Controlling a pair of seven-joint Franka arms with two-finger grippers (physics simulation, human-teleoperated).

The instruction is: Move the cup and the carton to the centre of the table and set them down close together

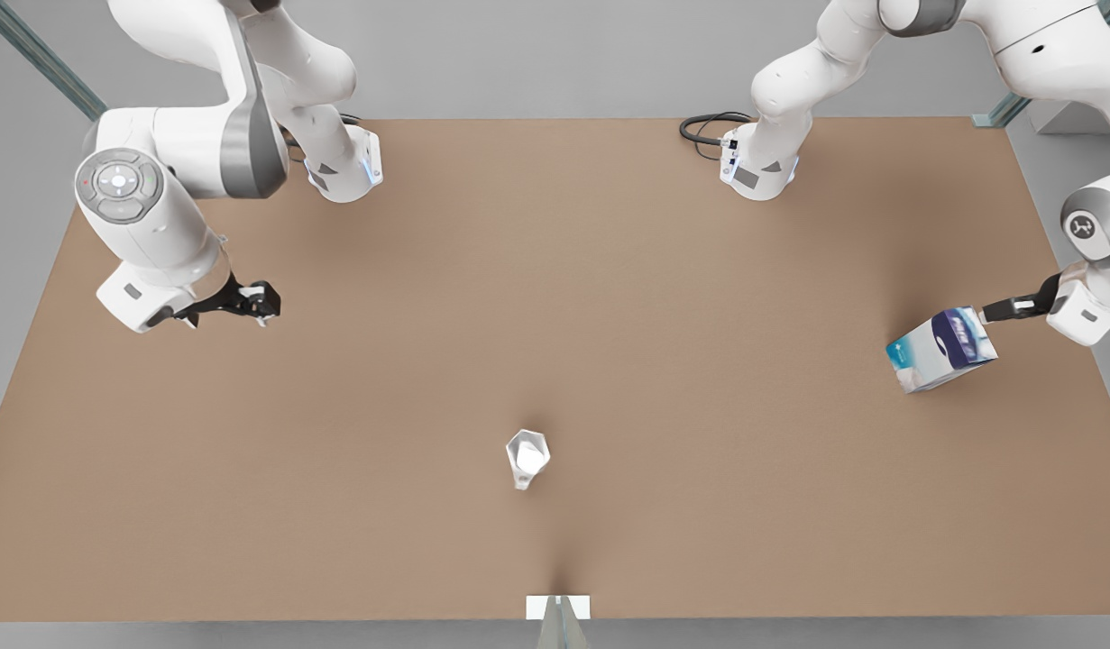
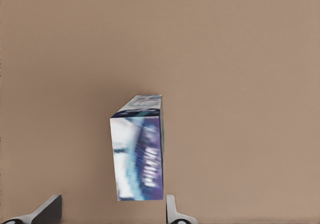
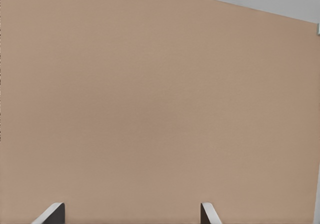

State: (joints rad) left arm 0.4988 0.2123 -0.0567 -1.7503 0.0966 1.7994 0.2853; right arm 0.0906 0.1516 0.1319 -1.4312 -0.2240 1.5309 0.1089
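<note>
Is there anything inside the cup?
The cup stands upright on the table. The front view looks down into its white inside, and nothing lies in it. Its very bottom is too small to tell.

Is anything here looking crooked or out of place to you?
Only the carton. It sits tilted near the front view's right edge of the table, far from the centre, with the left gripper, jaws open, beside it. The cup stands upright, alone. The right gripper waits, jaws open, over bare table.

You see the blurred print on the white, navy-patched rectangular carton point(image 2: 137, 149) unreadable; both wrist views' lower edges crop the fingertips.
</note>
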